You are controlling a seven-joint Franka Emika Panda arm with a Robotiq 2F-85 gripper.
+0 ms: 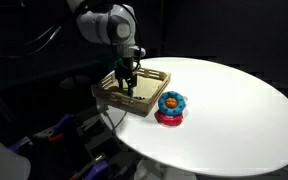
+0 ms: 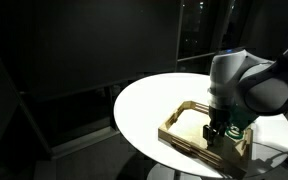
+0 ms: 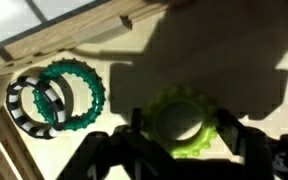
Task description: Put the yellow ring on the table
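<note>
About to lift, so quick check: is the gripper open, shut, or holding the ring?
Gripper: open, fingers on either side of the yellow ring in the tray; not yet closed on it.

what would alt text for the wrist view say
A small yellow-green toy ring lies between the dark gripper's open jaws on the light wooden tray. A teal ring and a black-and-white striped ring lie alongside.

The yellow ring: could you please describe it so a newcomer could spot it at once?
On the white table sits a wooden tray. Inside it, between the pincer fingers, lies the yellow ring: bright yellow-green, while its neighbours are dark green and black-and-white striped.
</note>
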